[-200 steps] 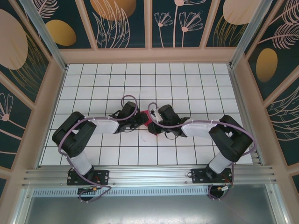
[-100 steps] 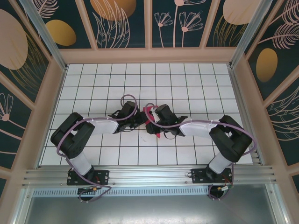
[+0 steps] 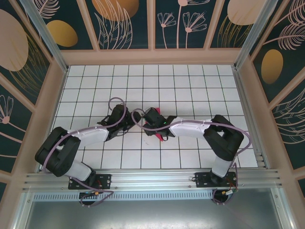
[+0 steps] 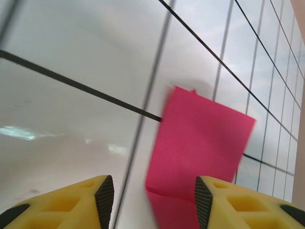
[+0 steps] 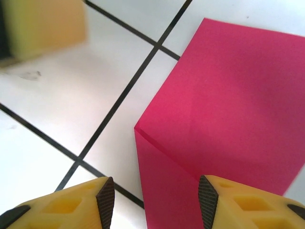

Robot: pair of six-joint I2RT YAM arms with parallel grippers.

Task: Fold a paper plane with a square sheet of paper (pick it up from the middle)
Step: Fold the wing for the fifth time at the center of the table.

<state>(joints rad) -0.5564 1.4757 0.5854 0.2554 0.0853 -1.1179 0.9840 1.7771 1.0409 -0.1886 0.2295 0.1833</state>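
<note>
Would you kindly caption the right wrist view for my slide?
Open right claw poised over the creased magenta paper on the white gridded table.

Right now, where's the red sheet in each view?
Top external: sheet mid-table, mostly covered, red slivers showing.
Left wrist: sheet centre-right, reaching the bottom edge.
Right wrist: sheet across the right half, crease visible.
Shared landmark: black grid lines of the white table running under the sheet.

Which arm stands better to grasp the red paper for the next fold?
Probably right: the right gripper, open, hangs directly over the red paper at its crease; the left gripper, open, is beside it.
</note>
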